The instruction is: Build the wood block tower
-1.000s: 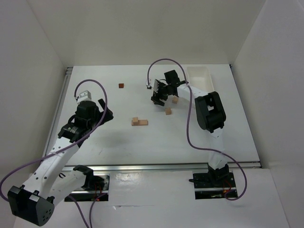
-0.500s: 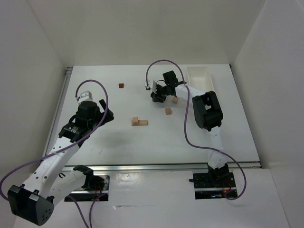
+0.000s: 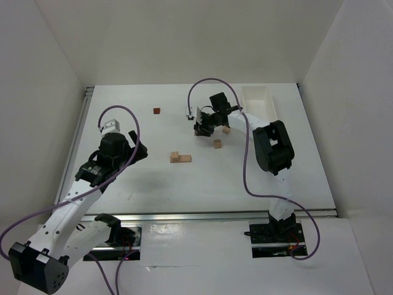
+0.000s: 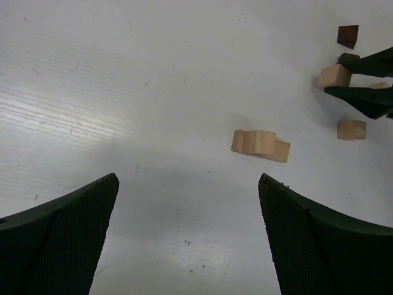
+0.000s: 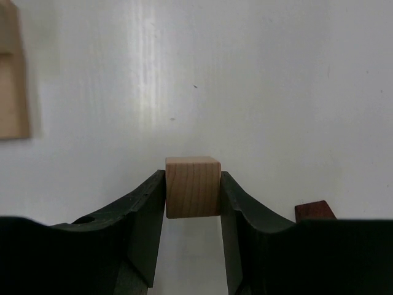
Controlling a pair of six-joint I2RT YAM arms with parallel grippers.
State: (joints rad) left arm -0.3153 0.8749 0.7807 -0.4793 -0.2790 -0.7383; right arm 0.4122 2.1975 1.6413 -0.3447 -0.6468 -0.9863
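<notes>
since a second ago the right gripper has edged slightly toward the left edge of the bench, and the right arm's elbow has swung a little toward the right edge. the left arm has barely shifted, and the loose blocks lie where they were.

the right gripper sits in the far half of the bench, just right of centre. its jaws are closed to one block's width, clamping a pale block squarely by two opposite faces. it cannot be told whether that block touches the bench.

the left gripper hangs over the left half of the bench with its jaws spread wide and nothing between them.

the wood block tower is so far a low cluster of pale and orange-tan pieces touching one another near the middle of the bench, well apart from both grippers. whether any piece is stacked cannot be told.

a tan block lies near the right gripper on its near side, and a second tan block lies just beside it toward the right edge. a dark brown block sits alone toward the far edge, left of centre. a white tray lies at the far right corner.
</notes>
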